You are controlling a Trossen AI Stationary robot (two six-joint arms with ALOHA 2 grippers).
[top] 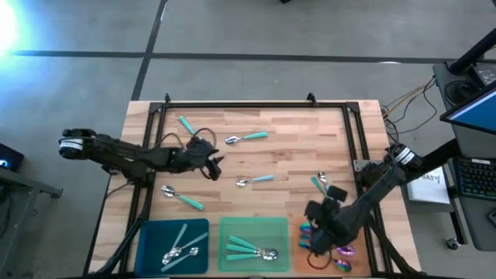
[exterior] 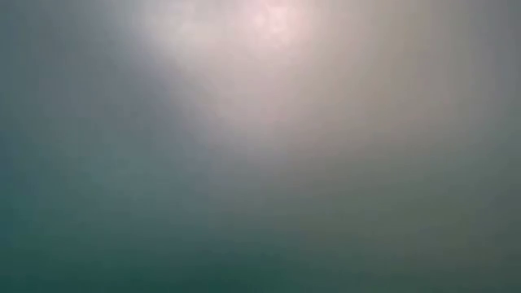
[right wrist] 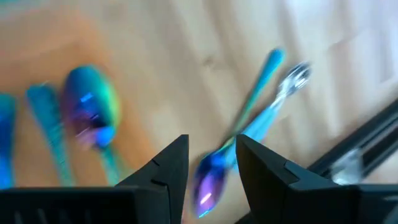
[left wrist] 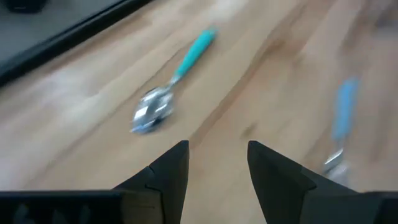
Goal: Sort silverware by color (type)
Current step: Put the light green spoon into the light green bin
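Silver-bowled spoons w/ teal-green or pale blue handles lie scattered on the wooden table [top: 294, 155]; iridescent purple-rainbow spoons [top: 341, 252] sit on the orange tray [top: 297, 246]. Left arm reaches flat across the table; left gripper [left wrist: 217, 163] hovers w/ fingers spread, holding nothing, a teal-handled spoon [left wrist: 171, 84] just ahead of it and a blue-handled spoon [left wrist: 341, 124] off to one side. Right arm bends down over the orange tray; right gripper [right wrist: 211, 163] has fingers parted above an iridescent spoon [right wrist: 208, 177], holding nothing. Crossed teal spoons [right wrist: 267, 93] lie just beyond it.
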